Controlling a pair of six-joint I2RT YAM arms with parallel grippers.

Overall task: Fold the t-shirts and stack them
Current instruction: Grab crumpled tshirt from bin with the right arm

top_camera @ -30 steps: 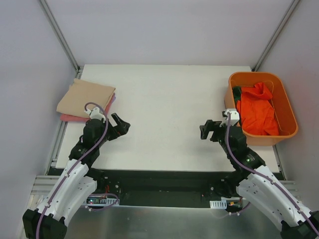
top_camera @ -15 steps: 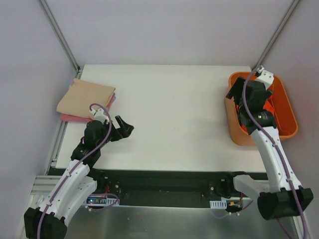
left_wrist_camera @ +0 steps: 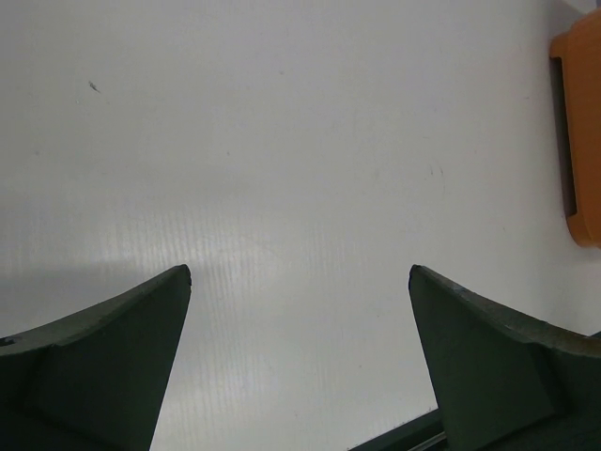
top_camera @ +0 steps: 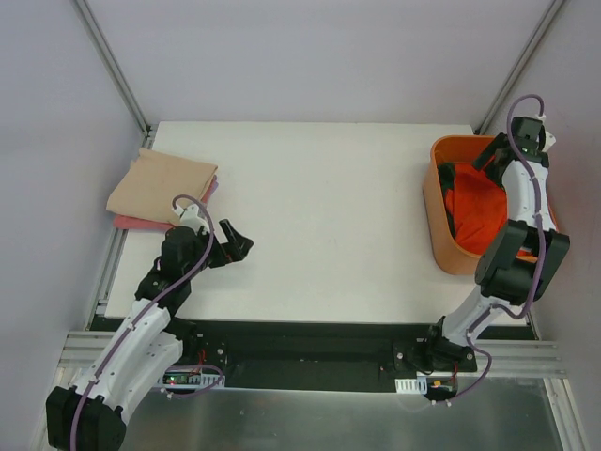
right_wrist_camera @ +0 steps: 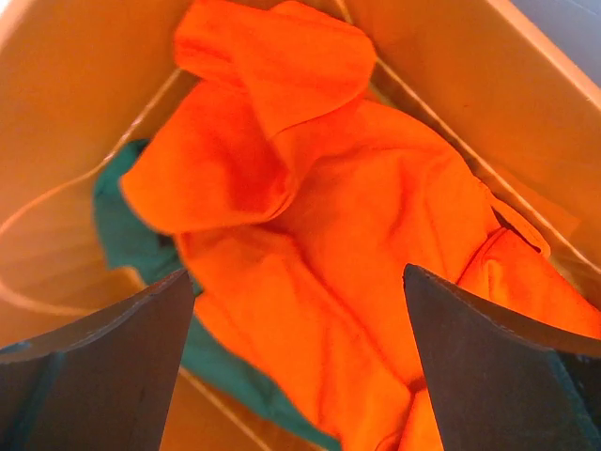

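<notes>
A crumpled bright orange t-shirt lies in the orange plastic bin at the right, on top of a dark green t-shirt. My right gripper hangs open above the orange t-shirt, apart from it; in the top view the right gripper is over the bin's far end. A folded beige t-shirt lies on a folded pink t-shirt at the table's left edge. My left gripper is open and empty over bare table, right of that stack.
The white table spreads between the stack and the bin. The bin's corner shows at the right edge of the left wrist view. Grey walls and metal frame rails surround the table.
My right arm has swung from the table's front right up and over the bin, reaching its far end. The left arm has barely moved.
</notes>
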